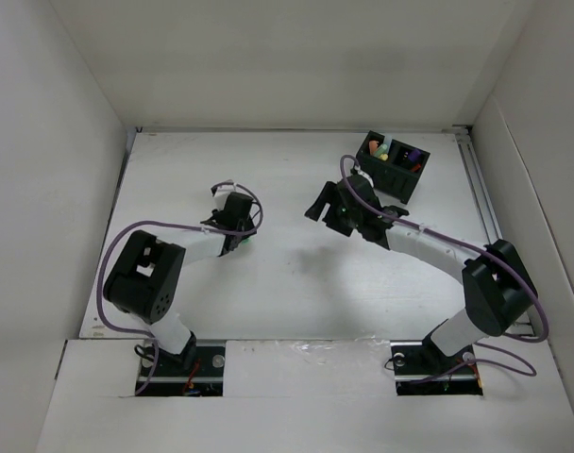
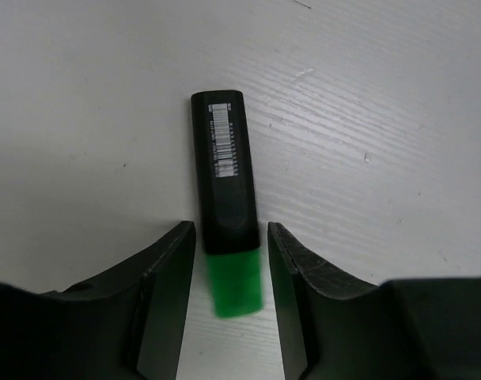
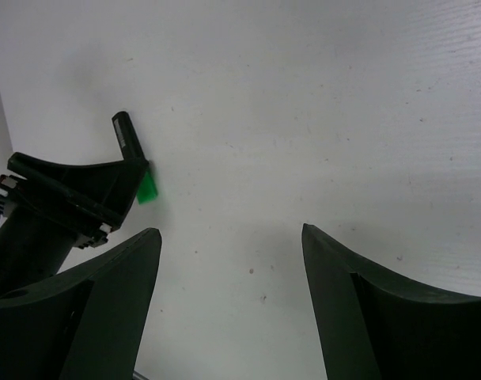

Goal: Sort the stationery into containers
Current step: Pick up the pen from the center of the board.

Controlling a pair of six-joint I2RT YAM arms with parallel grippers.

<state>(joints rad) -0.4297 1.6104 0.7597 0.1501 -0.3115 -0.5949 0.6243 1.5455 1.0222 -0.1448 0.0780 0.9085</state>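
Here the left gripper (image 2: 230, 233) straddles the black highlighter (image 2: 223, 170), jaws not quite closed, its long axis pointing straight ahead; the right gripper (image 3: 231, 233) gapes empty.

A white tabletop (image 1: 287, 293) is seen, softly and evenly lit. It is boxed in by plain white walls (image 1: 287, 57) at the left, far and right edges. A pale rail (image 1: 482, 198) is fixed along the right edge.
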